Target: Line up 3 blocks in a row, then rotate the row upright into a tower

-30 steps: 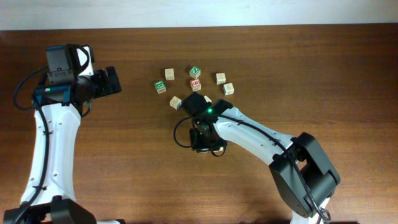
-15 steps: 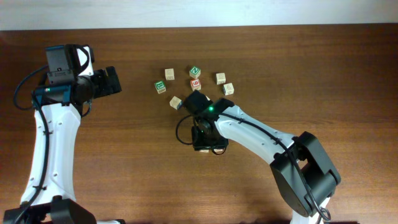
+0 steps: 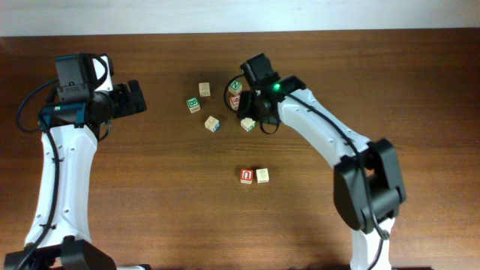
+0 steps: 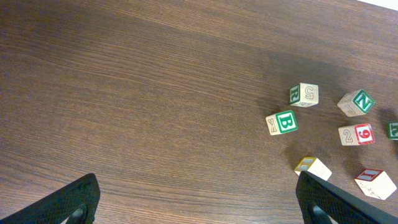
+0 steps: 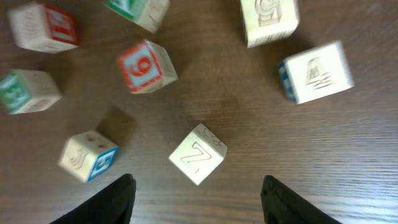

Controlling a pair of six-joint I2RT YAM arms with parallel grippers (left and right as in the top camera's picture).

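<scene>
U block (image 3: 247,175) and pale block (image 3: 262,175) sit side by side on the tabletop (image 3: 150,195), well apart from the cluster (image 3: 212,124). Which cube comes third: cannot tell.
Right pincer (image 5: 198,183) spread, empty, over crowded cubes. Left pincer (image 4: 196,186) spread, empty.
Risk: engraved cube (image 5: 197,154) lies skewed to the fingers (image 5: 118,202); closing could twist it or shove neighbours.

**Our right arm (image 3: 322,131) has swung away from mid-table**
We find the right gripper (image 5: 198,193), which was low over the middle of the table (image 3: 150,202) a second ago, now up over the block cluster (image 3: 204,89) by the 6 block (image 5: 146,65). The U block (image 3: 246,175) and a pale block (image 3: 262,175) just beside it, hidden under the arm before, now lie in plain view. The arm now covers the cluster's right side overhead.
</scene>
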